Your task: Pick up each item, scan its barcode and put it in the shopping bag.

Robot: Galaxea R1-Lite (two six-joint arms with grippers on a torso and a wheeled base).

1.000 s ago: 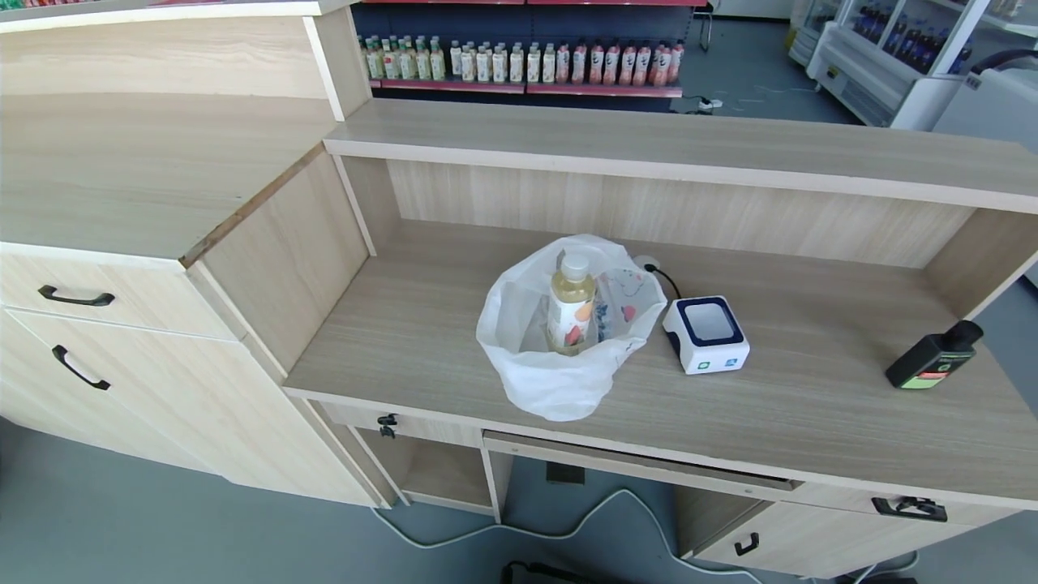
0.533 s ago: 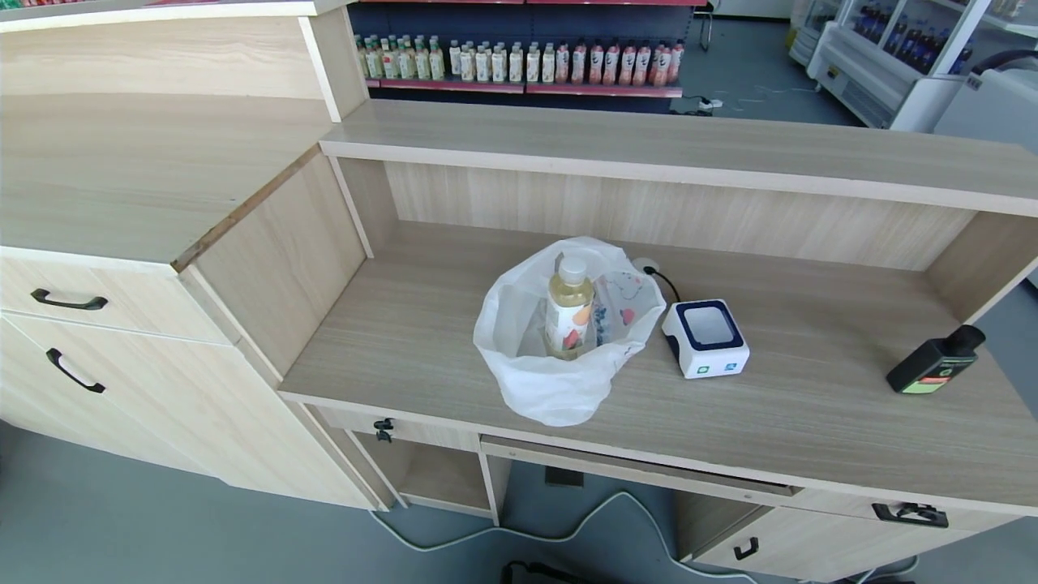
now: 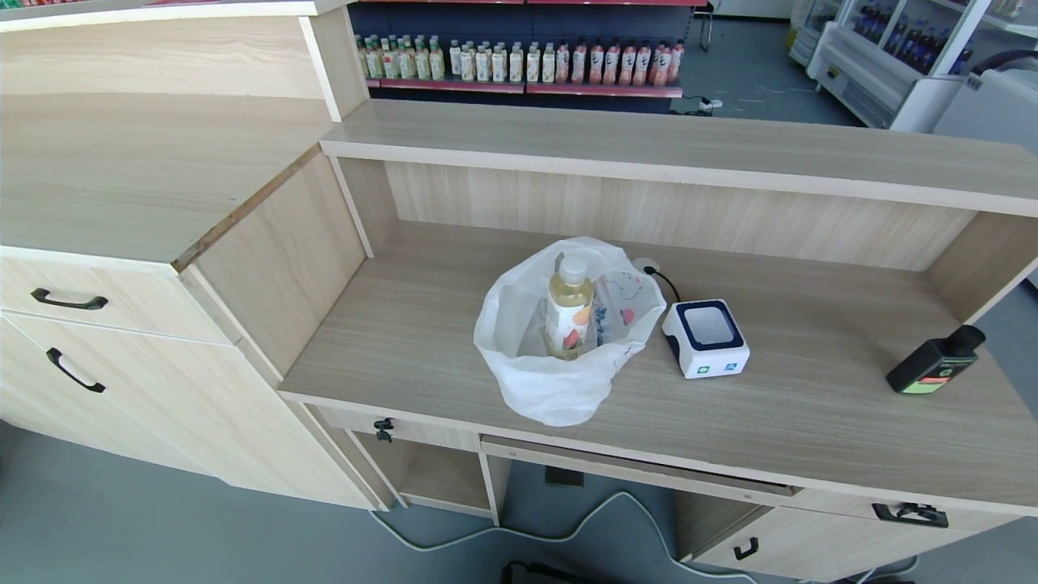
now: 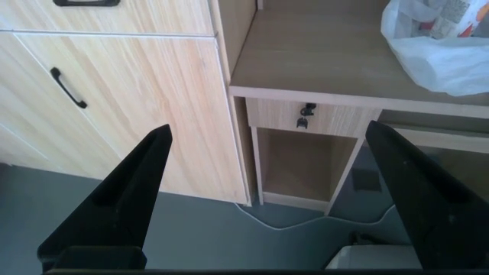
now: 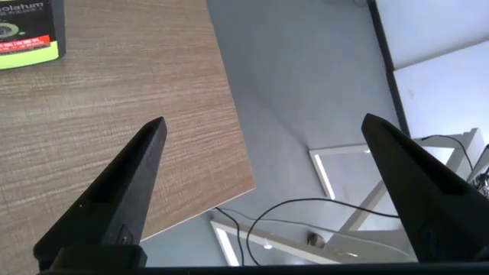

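A white shopping bag (image 3: 559,365) stands open in the middle of the wooden counter (image 3: 811,405), and an upright bottle of yellow drink (image 3: 570,308) is inside it. Just right of the bag sits the white barcode scanner (image 3: 705,337) with its dark window facing up. A black bottle with a green label (image 3: 934,359) lies near the counter's right end. My left gripper (image 4: 267,130) is open and empty, low in front of the counter's left corner, with the bag (image 4: 451,53) farther off. My right gripper (image 5: 263,121) is open and empty over the counter's right edge, beside the black bottle (image 5: 27,34).
A raised shelf (image 3: 673,146) runs along the back of the counter, with side walls at both ends. A tall cabinet with drawers (image 3: 122,324) stands to the left. Cables (image 3: 568,527) lie on the floor under the counter. Store shelves with bottles (image 3: 519,61) stand behind.
The head view shifted slightly a second ago, so the camera moved. The bag, scanner and bottles have stayed in place.
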